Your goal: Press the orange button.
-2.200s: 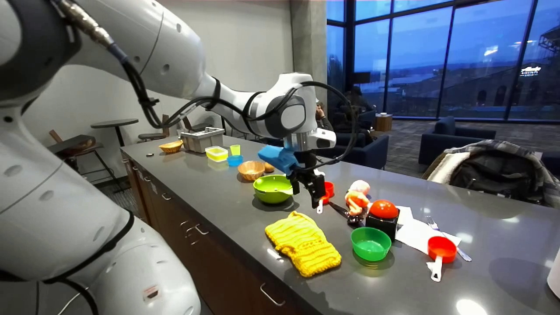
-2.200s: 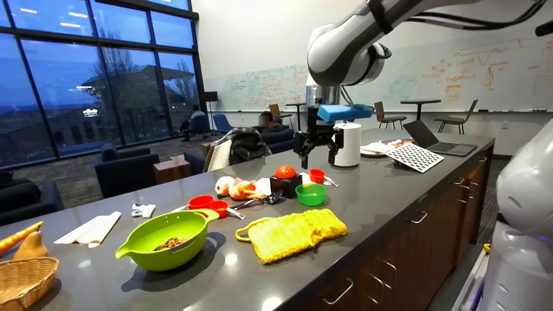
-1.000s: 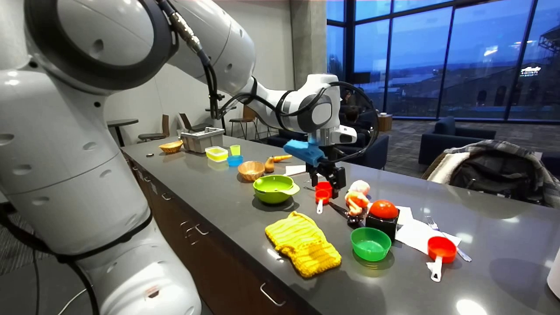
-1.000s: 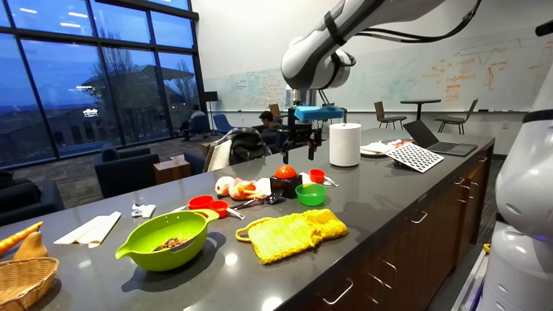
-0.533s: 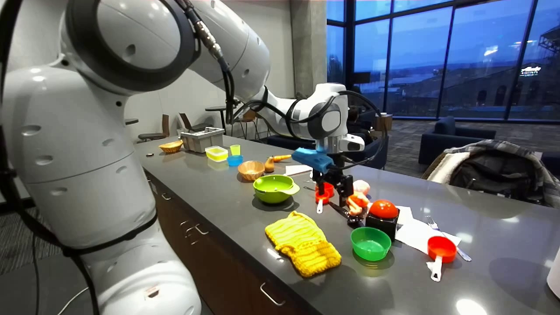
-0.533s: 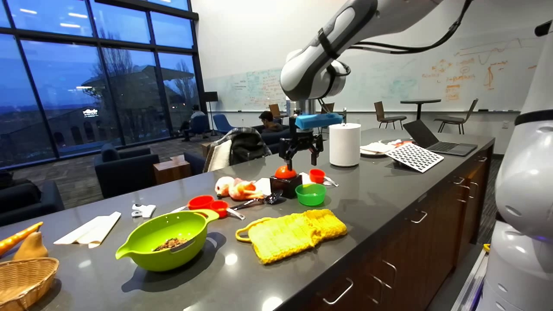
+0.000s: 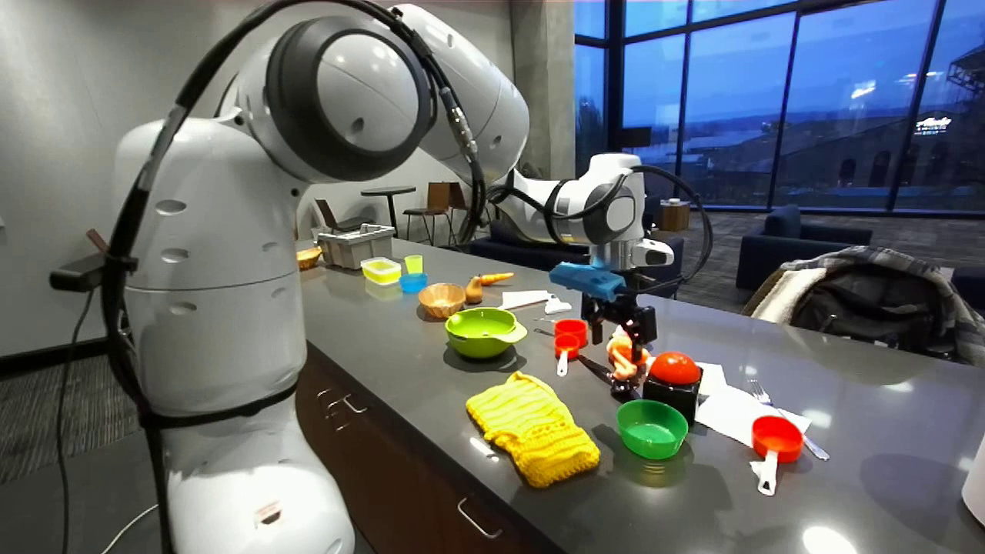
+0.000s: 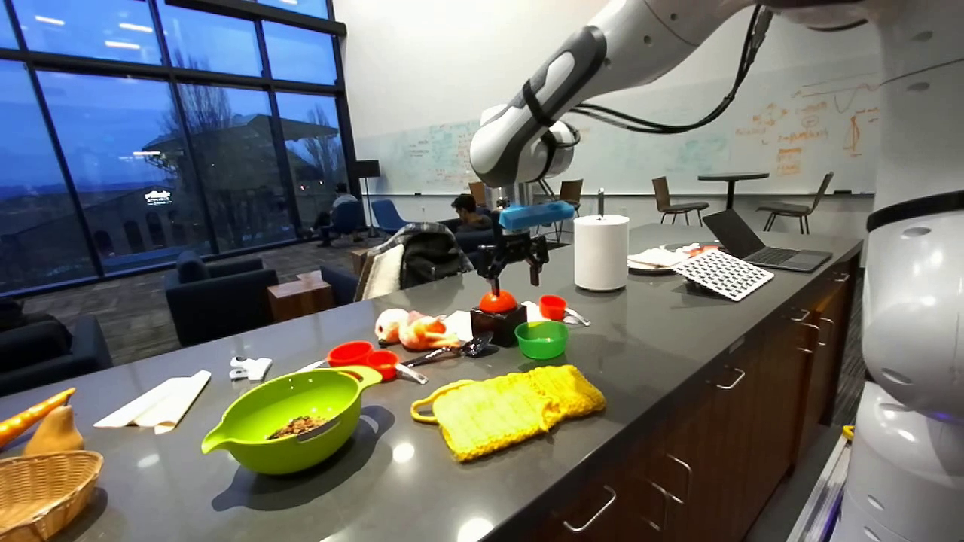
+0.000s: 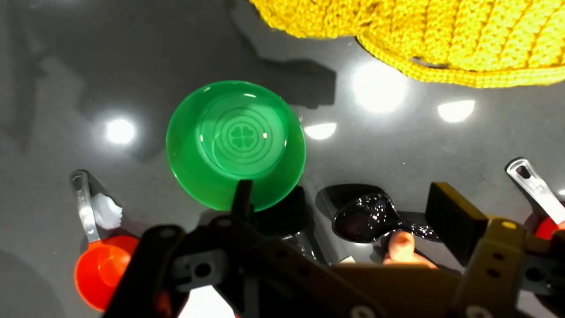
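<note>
Lime bowl [image 8: 286, 458]: bits [image 8: 297, 427] (hand [image 8: 515, 284] near button [image 8: 499, 304]).

Free air above orange button [image 7: 675, 368], green bowl [image 7: 652, 432] alongside

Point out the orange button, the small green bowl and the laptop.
Orange button [image 7: 675, 368], in an exterior view: on its dome.
Small green bowl [image 9: 242, 136], wrist view: inner bottom.
Laptop [image 8: 785, 258], in an exterior view: its base.
</note>
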`<state>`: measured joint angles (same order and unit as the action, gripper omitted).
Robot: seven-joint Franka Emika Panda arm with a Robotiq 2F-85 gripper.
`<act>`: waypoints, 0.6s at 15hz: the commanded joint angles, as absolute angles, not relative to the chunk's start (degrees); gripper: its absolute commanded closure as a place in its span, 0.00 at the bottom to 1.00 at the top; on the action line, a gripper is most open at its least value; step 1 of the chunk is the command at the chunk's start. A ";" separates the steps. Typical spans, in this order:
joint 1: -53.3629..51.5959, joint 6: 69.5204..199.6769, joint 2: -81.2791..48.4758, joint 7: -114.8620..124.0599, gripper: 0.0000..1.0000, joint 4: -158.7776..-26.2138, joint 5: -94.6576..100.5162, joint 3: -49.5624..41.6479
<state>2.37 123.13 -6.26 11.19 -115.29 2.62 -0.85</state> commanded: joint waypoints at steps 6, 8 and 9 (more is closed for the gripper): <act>2.45 114.72 -18.54 6.85 0.00 -96.22 -0.64 -1.51; 2.55 113.49 -21.14 6.35 0.00 -92.17 -0.69 -1.58; 2.60 112.82 -22.29 6.10 0.00 -90.32 -0.71 -1.60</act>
